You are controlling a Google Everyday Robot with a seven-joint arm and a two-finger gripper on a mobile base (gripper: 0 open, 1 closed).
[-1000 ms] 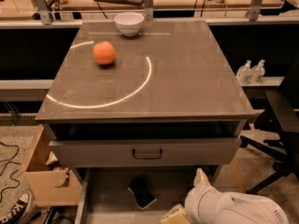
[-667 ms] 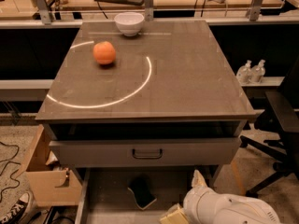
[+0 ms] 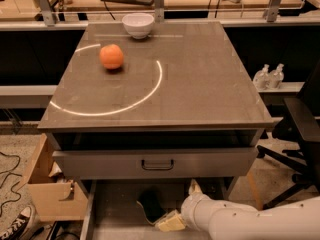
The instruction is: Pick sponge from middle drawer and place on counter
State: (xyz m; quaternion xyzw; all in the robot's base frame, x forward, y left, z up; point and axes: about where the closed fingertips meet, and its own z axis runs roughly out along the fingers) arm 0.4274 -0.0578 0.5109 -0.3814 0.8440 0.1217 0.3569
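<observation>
The sponge (image 3: pixel 150 204), just the one, lies dark face up on the grey floor of the middle drawer (image 3: pixel 114 208). That drawer is pulled out at the bottom of the cabinet, and the sponge sits about midway across it, with a pale edge showing on its near side.

There is one counter (image 3: pixel 205 79), marked with one white arc (image 3: pixel 151 90). On it sit one orange fruit (image 3: pixel 111 57), inside the arc towards the back left, and one white bowl (image 3: pixel 138 25) at the back edge. The two are well apart.

Below the top is one closed drawer front (image 3: pixel 210 163) with a dark handle (image 3: pixel 157 164). It overhangs the back of the open drawer, so part of the floor behind the sponge is hidden.

To the left stands one cardboard box (image 3: pixel 50 196) with one shoe (image 3: pixel 18 223) beside it. To the right are two small bottles (image 3: pixel 269 76) on a low ledge and one black office chair (image 3: pixel 300 129).

The white arm (image 3: pixel 250 223) comes in from the lower right and covers the right part of the drawer. Its gripper (image 3: pixel 179 205) is low over the drawer floor, just right of the sponge. The cream fingers (image 3: pixel 170 222) are spread wide, one pointing up towards the drawer front and the other reaching left beside the sponge's near corner. Nothing is held between them. I can't tell whether the lower tip touches the sponge.
</observation>
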